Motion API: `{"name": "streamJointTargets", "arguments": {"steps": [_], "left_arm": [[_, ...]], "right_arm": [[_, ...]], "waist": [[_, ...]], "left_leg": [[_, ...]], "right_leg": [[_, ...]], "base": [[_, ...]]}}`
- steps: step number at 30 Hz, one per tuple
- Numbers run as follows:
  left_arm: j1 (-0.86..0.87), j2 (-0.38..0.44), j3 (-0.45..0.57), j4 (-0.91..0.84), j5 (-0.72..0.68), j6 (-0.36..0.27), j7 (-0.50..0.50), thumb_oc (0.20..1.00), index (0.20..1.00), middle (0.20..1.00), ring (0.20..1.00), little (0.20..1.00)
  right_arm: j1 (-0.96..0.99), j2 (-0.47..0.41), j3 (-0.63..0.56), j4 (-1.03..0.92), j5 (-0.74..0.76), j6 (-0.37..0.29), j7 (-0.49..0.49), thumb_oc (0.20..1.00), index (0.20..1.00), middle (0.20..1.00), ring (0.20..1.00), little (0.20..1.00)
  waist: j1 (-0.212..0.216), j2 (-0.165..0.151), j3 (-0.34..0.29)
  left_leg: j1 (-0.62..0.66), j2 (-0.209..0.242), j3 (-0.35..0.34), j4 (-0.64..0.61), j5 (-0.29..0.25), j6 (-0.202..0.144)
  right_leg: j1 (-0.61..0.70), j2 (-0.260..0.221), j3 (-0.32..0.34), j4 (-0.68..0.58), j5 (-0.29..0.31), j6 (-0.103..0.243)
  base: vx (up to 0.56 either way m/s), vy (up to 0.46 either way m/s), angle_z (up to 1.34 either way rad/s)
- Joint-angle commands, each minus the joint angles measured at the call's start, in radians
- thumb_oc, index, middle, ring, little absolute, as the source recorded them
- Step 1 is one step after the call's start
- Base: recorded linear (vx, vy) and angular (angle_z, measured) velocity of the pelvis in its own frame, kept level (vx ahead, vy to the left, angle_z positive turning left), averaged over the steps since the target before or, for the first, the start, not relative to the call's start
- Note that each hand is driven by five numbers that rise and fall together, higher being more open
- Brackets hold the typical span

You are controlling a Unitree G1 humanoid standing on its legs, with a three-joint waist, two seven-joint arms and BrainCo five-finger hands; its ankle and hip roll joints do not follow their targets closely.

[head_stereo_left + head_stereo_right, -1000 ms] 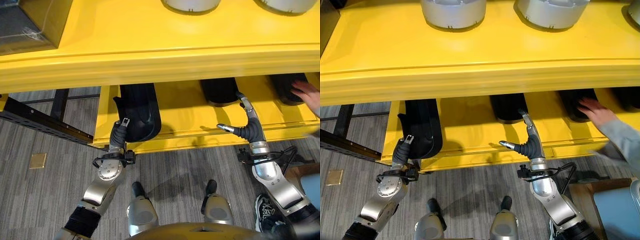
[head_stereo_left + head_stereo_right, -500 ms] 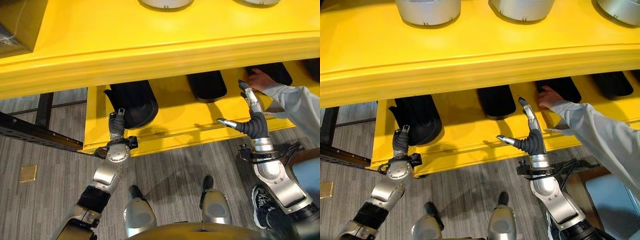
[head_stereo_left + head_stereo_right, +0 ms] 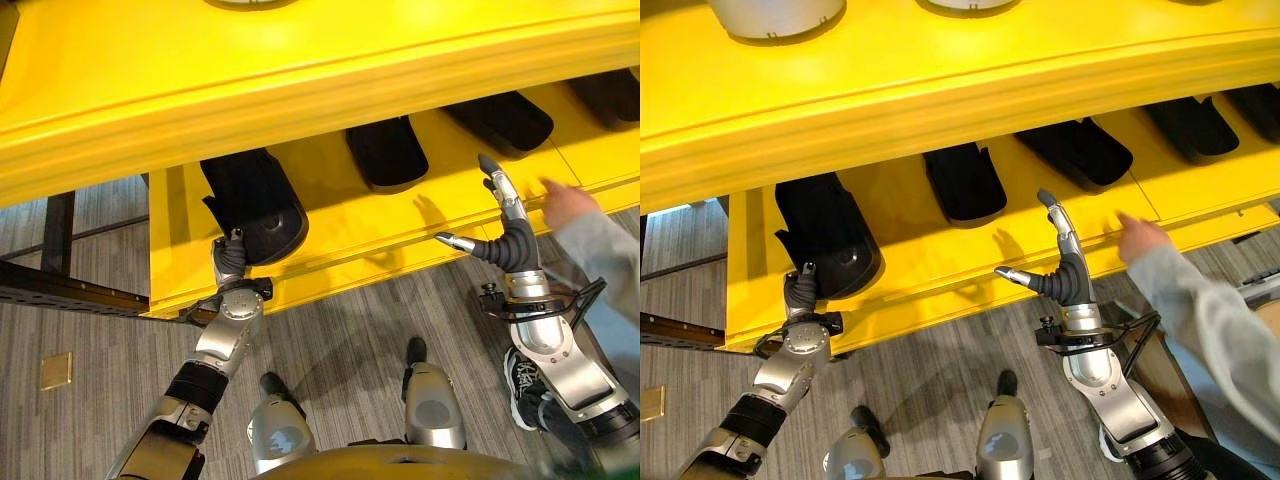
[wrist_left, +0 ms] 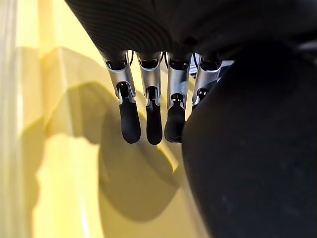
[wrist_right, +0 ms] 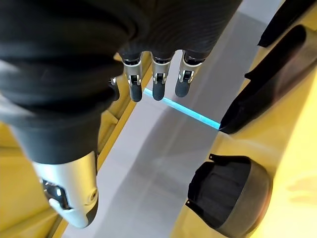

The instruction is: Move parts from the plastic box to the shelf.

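Note:
A black moulded part (image 3: 255, 200) lies at the left end of the lower yellow shelf (image 3: 340, 225). My left hand (image 3: 230, 262) reaches over the shelf's front lip and grips the part's near end. In the left wrist view its fingers (image 4: 148, 116) hang straight beside the black part (image 4: 247, 148), but the hand is closed on it. My right hand (image 3: 1065, 270) hovers open above the shelf's front edge, fingers (image 5: 156, 84) straight and thumb spread, holding nothing. Four more black parts (image 3: 962, 183) (image 3: 1080, 150) (image 3: 1195, 125) lie along the same shelf.
A person's hand (image 3: 1140, 240) in a grey sleeve rests on the shelf lip just right of my right hand. The upper yellow shelf (image 3: 300, 70) overhangs and carries round grey parts (image 3: 775, 15). A black frame (image 3: 60, 290) stands at the left over grey carpet.
The camera has turned, bringing more of the shelf's right side into view. The person's hand has drawn back from a black part to the shelf's front edge. My left hand stays at its part.

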Motion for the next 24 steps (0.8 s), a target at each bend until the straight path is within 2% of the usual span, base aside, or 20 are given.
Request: {"name": "streamJointTargets", "arguments": {"steps": [1,12,14,24], "left_arm": [[-0.068,0.032,0.033,0.008,0.071,-0.033,0.046,0.2,0.2,0.2,0.2,0.2],[-0.124,0.091,0.042,0.227,0.124,-0.011,0.025,0.2,0.2,0.2,0.2,0.2],[-0.14,0.09,0.069,0.335,0.113,-0.024,0.027,0.2,0.2,0.2,0.2,0.2],[-0.182,0.15,0.115,0.504,0.177,0.0,0.023,0.2,0.2,0.2,0.2,0.2]], "right_arm": [[-0.029,-0.027,-0.04,-0.062,-0.01,-0.043,0.024,1.0,1.0,1.0,1.0,1.0],[-0.052,-0.073,-0.052,-0.071,0.019,-0.019,0.1,1.0,1.0,1.0,1.0,1.0],[-0.054,-0.091,-0.062,-0.08,0.015,-0.013,0.12,1.0,1.0,1.0,1.0,1.0],[-0.071,-0.135,-0.099,-0.109,0.01,0.016,0.153,1.0,1.0,1.0,1.0,1.0]], "waist": [[-0.013,-0.011,-0.018],[-0.057,0.008,-0.007],[-0.076,0.013,0.0],[-0.109,0.025,0.025]], "left_leg": [[-0.083,0.024,-0.061,0.045,-0.003,0.016],[-0.089,0.026,-0.04,0.056,0.003,0.007],[-0.093,0.023,-0.031,0.063,0.003,0.006],[-0.108,0.015,-0.016,0.083,-0.004,0.001]], "right_leg": [[0.022,0.034,0.039,0.147,-0.202,-0.039],[-0.019,0.013,0.067,0.196,-0.212,-0.045],[-0.041,0.001,0.081,0.217,-0.216,-0.046],[-0.091,-0.025,0.105,0.247,-0.219,-0.043]], "base": [[0.04,0.043,-0.03],[0.02,0.059,-0.08],[0.0,0.117,-0.11],[-0.02,0.074,-0.07]]}}
